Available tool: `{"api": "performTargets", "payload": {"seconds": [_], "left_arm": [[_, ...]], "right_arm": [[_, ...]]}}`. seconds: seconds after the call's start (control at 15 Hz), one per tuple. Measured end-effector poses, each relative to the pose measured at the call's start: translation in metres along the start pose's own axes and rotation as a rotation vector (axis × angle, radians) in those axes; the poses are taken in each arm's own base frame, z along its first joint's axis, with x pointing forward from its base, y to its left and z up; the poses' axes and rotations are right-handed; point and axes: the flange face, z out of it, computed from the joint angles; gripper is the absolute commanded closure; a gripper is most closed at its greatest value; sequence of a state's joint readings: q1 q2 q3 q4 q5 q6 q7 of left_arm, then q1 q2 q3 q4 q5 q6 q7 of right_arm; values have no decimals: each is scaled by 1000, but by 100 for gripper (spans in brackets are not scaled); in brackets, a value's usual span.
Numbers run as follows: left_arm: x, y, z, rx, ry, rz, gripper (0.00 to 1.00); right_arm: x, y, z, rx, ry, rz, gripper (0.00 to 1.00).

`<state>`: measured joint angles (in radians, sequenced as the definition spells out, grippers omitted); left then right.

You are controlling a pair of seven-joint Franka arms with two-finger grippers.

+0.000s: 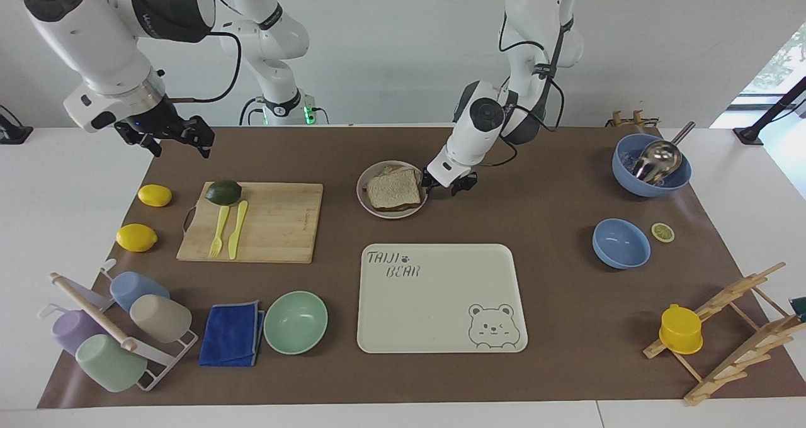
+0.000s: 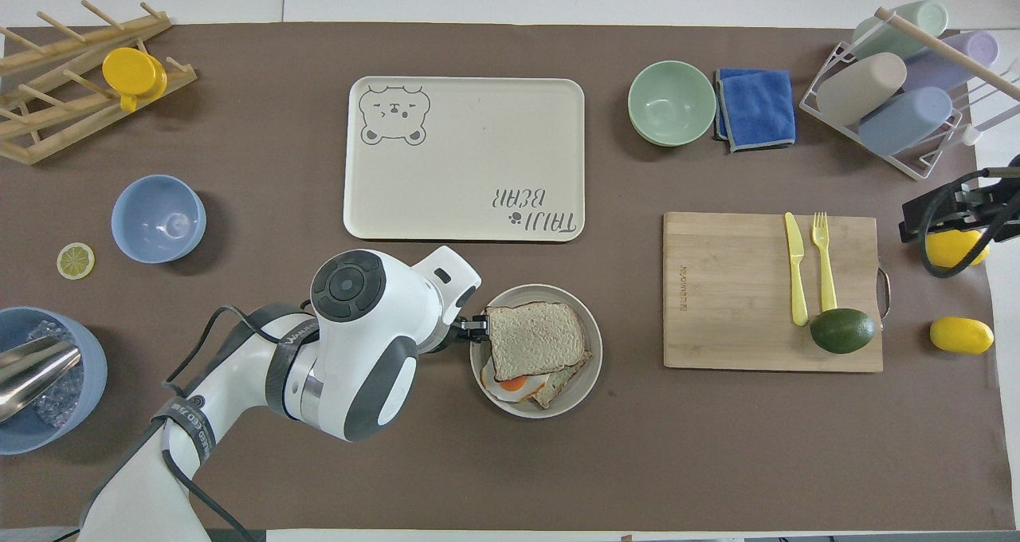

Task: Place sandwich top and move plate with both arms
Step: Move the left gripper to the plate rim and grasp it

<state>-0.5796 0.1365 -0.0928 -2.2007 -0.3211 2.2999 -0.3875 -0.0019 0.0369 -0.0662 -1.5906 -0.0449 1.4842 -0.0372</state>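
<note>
My 2 grippers — 1 at the plate, 1 waiting.
My right gripper (image 1: 169, 140) hangs fully open, holding nothing, over the table's edge; the sandwich top (image 1: 393, 190) lies on the plate (image 1: 361, 192); my left gripper (image 1: 448, 183) meets its rim — grip unclear.

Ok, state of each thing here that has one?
Sandwich top: on the egg slice, on the plate.
Plate: on the mat, not on the tray.
Tray: bare.
Left gripper: low at the plate's rim.
Right gripper: waiting, raised, open.
</note>
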Motion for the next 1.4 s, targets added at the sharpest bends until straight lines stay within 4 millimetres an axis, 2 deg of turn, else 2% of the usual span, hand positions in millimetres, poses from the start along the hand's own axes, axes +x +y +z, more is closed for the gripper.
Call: {"api": "performTargets", "payload": {"seconds": [0.27,0.67,0.93,1.2,1.4], "left_arm": [[0,0,1,-5,-1,-7,45],[-6,7,4,-12,-3,1,47],[-8,12,9,-11,0,8,53],[-7,12,19,-7,-1,8,67],[-8,13,22,-6,-2,10,87]], "right_arm": [[0,0,0,0,0,0,0],[0,0,0,0,0,0,0],[0,0,0,0,0,0,0],[0,0,0,0,0,0,0],[0,0,0,0,0,0,0]]}}
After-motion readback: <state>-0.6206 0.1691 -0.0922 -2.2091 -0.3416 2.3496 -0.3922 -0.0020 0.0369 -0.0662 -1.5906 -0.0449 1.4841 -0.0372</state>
